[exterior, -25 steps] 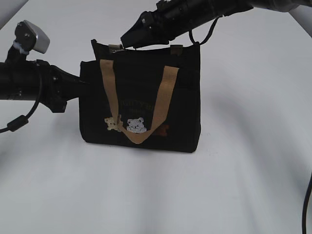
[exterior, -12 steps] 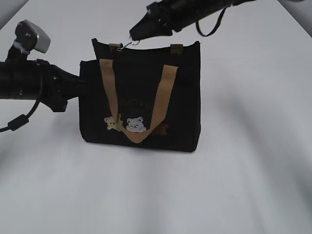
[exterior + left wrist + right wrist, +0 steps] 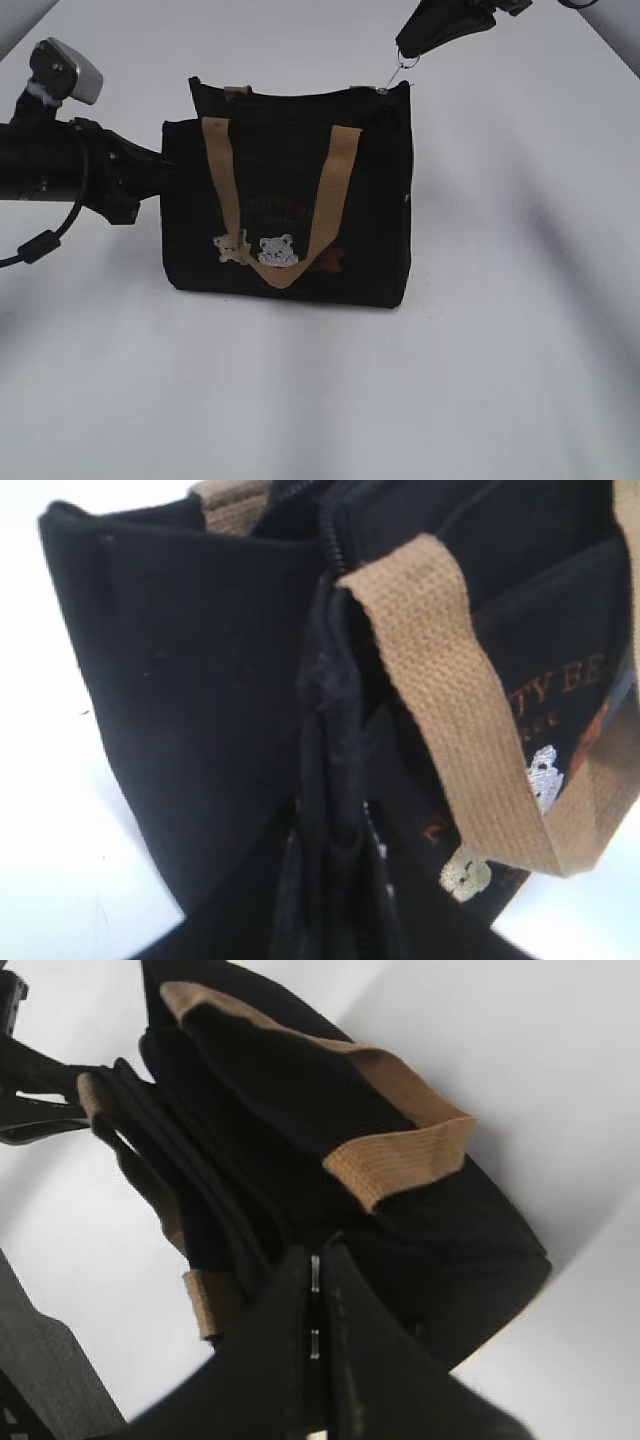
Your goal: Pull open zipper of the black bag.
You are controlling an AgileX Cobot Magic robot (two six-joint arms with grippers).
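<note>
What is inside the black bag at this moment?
Nothing can be made out. The black bag shows only dark fabric at its top; the right hand pinches the zipper ring at the right corner, and the interior stays hidden in every view.

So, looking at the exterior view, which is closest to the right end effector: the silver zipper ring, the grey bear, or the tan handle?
1. Zipper ring: pinched in the right end effector, top right corner of the bag.
2. Tan handle: lower left of it, on the front.
3. Grey bear: farthest, low on the front.
</note>
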